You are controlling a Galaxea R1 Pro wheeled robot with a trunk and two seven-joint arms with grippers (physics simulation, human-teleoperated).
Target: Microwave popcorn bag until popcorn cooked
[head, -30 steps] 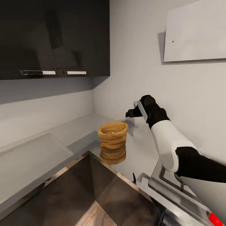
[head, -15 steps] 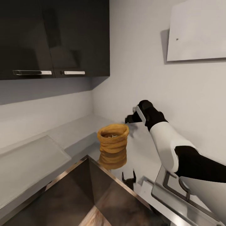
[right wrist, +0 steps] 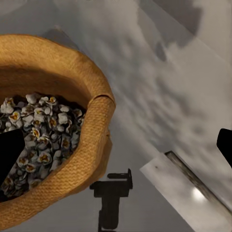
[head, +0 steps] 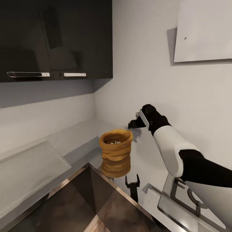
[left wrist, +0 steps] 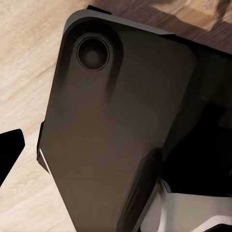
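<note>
Hovering above and just behind the squat mustard-tan burlap popcorn bag [head: 116, 148], the right gripper [head: 133, 124] hangs over the rolled rim without touching it. Its fingers stand spread wide: in the right wrist view one dark fingertip [right wrist: 9, 152] lies over the bag's mouth and the other shows well outside the rim, so the jaws hold nothing. The bag stands upright on the grey metallic countertop [head: 77, 135], near the inner corner of its shiny steel edge, with the heap of small whitish-cream popcorn [right wrist: 41, 123] showing inside.

The main risk, as I judge it, is in the descent. The burlap wall is soft and wrinkled, so a pinch on the rim could fold the cloth, tilt the sack and spill kernels onto the slab. A push from the side might slide the bag toward the steel edge, which is close. The left gripper [head: 132, 184] hangs low over the wood floor, away from the bag.

The countertop is smooth and reflective, mirroring the bag. Grey walls meet behind it, glossy dark cabinets [head: 54, 38] with bar handles hang above, a white slanted hood [head: 203, 32] sits on the wall, and pale wood floor [left wrist: 24, 58] shows in the left wrist view.
</note>
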